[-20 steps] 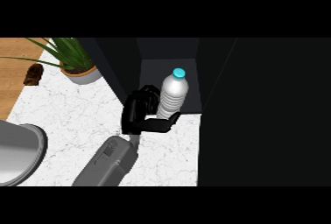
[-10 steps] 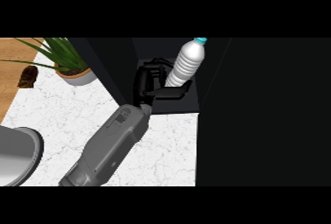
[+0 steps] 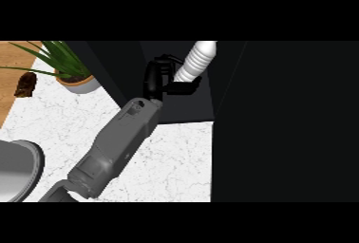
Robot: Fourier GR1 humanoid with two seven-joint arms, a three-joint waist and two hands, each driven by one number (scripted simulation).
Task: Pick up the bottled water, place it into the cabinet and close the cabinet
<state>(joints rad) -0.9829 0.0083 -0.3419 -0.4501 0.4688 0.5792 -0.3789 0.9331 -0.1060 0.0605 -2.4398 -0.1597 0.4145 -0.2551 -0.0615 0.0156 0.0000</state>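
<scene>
From my seat I see one grey forearm (image 3: 112, 147) rising from the lower left edge of the head view and slanting up toward the dark cabinet (image 3: 182, 80); which arm it is I take from its place, coming in at the left, so I read it as the left robot hand (image 3: 157, 80); the other robot hand does not show at all. The black fingers (image 3: 155, 66) curl round the lower part of the bottled water (image 3: 196, 59), with the thumb (image 3: 184, 87) hooked in from the other side, so the robot hand is holding the bottle; the bottle is white and ribbed, tilted with its upper end leaning to the right, and its top is cut off by the upper limit of the view, so I cannot see the cap. The bottle sits up off the desk (image 3: 161, 161), in front of the dark opening of the cabinet; whether it is already inside the compartment or only at its mouth I cannot tell. A tall black panel (image 3: 288, 123) fills the right side of the view. On the white marbled desk, at the upper left, a potted plant (image 3: 70, 71) stands; just left of it lies a small brown object (image 3: 26, 85) on a wooden surface (image 3: 14, 57); a grey round rim (image 3: 21, 171) shows at the left edge.
</scene>
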